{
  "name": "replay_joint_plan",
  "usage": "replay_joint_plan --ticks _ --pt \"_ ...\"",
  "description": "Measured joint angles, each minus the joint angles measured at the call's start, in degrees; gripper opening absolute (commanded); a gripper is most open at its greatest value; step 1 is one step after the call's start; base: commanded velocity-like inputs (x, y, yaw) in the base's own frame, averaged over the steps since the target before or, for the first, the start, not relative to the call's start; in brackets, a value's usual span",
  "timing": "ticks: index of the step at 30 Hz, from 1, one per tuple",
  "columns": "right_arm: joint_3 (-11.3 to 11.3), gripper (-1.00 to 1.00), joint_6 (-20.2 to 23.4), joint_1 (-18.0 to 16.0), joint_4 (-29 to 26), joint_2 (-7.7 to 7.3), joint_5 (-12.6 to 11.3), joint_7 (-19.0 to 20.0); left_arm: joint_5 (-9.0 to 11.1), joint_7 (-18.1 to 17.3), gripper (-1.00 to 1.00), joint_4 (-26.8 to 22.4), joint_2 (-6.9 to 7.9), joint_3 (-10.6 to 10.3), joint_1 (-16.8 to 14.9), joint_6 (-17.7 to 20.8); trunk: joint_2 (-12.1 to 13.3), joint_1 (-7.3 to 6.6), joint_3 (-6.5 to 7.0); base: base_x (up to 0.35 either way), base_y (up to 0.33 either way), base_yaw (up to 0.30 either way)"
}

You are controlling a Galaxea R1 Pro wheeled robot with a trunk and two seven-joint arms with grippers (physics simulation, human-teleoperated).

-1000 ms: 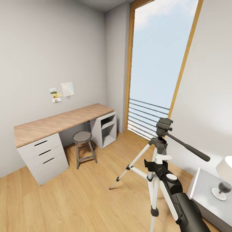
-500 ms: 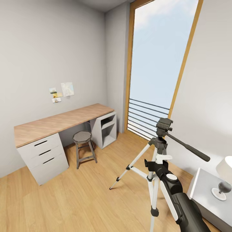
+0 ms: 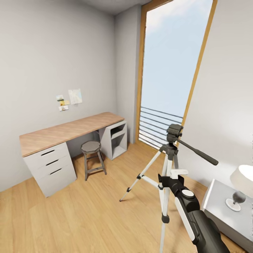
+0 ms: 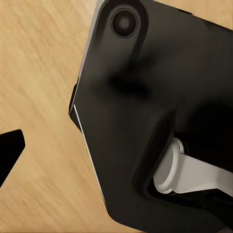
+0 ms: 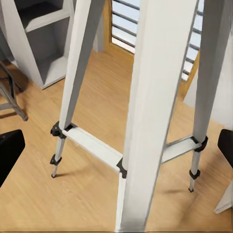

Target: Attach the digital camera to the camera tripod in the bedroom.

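At the left of the head view, a wooden worktop (image 3: 70, 131) runs along the grey wall over white drawers. A small stool (image 3: 90, 147) is tucked beside it, out of the open floor (image 3: 88, 218). Right of that, the tall wood-framed window (image 3: 168, 63) fills the corner of the bedroom.

The camera tripod (image 3: 170, 151) stands right of centre in front of the window. Its three silver legs are splayed wide, which should keep it steady when something is pressed onto its head (image 3: 174, 130). The head is bare on top, and the pan handle (image 3: 196, 153) slants down towards the right, leaving the top free from above.

The right arm (image 3: 196, 218) reaches up from the lower right of the frame, ending close to the tripod's legs and well below the head. In the right wrist view the right gripper (image 5: 116, 150) has its jaws spread wide and released. A dark tip sits at each side edge, with the nearest leg seen between them but not touching. It looks like an approach, not a grasp.

The left wrist view shows one dark fingertip (image 4: 8, 150) of the left gripper at the left edge, over wood floor and beside a black robot part. I cannot tell how its jaws stand.

At the far right, a lamp (image 3: 242, 182) sits on a bedside cabinet (image 3: 218, 207).
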Motion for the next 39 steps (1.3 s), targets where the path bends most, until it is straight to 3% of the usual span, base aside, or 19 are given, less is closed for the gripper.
replay_joint_plan --ticks 37,39 --pt "-0.8 1.00 0.4 0.0 3.4 -0.79 -0.1 0.1 -0.1 0.0 1.00 0.0 0.02 -0.1 0.0 0.0 0.0 -0.01 0.00 -0.009 0.000 0.000" --pt "-1.2 1.00 0.3 -0.1 8.8 -1.24 -0.1 -0.3 0.0 0.0 1.00 0.0 0.02 -0.1 0.0 0.0 0.0 -0.01 0.00 0.000 0.000 0.000"
